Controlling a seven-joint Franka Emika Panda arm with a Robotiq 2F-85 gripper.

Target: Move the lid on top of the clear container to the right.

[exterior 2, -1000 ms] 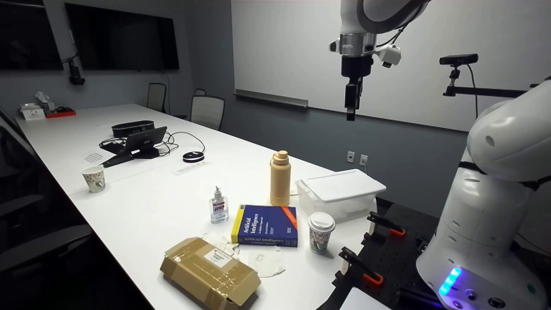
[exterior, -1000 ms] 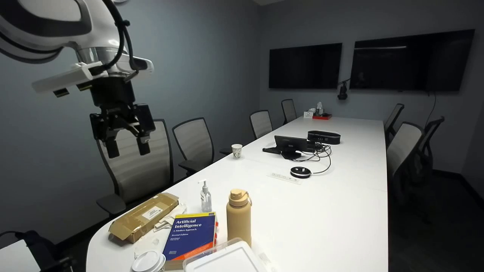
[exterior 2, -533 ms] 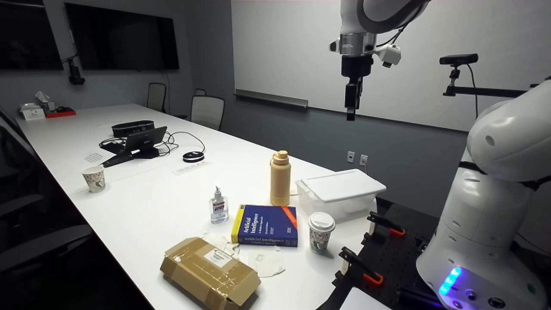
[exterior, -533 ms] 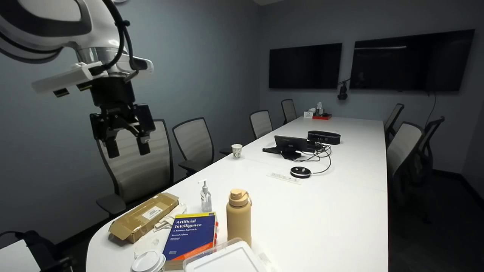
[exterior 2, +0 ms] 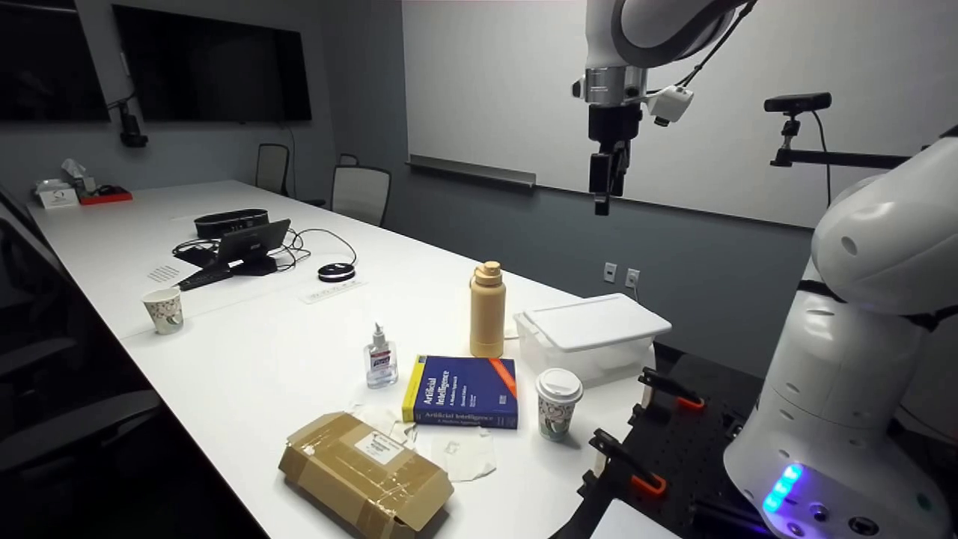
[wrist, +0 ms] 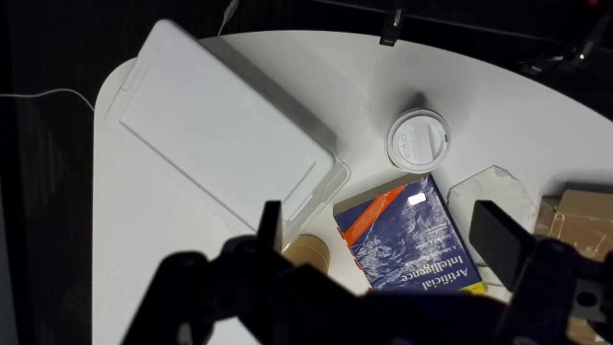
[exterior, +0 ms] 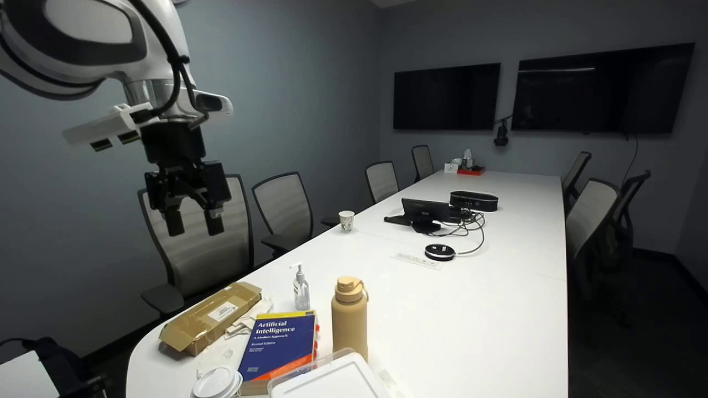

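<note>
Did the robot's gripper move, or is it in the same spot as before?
Yes. In an exterior view, the gripper has shifted a little down and toward the picture's right, judged against the mesh chair behind it.

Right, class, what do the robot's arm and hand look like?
The arm is white and rounded, with a silver band, black cable and blue lights low down. The hand is black, with two angular fingers.
</note>
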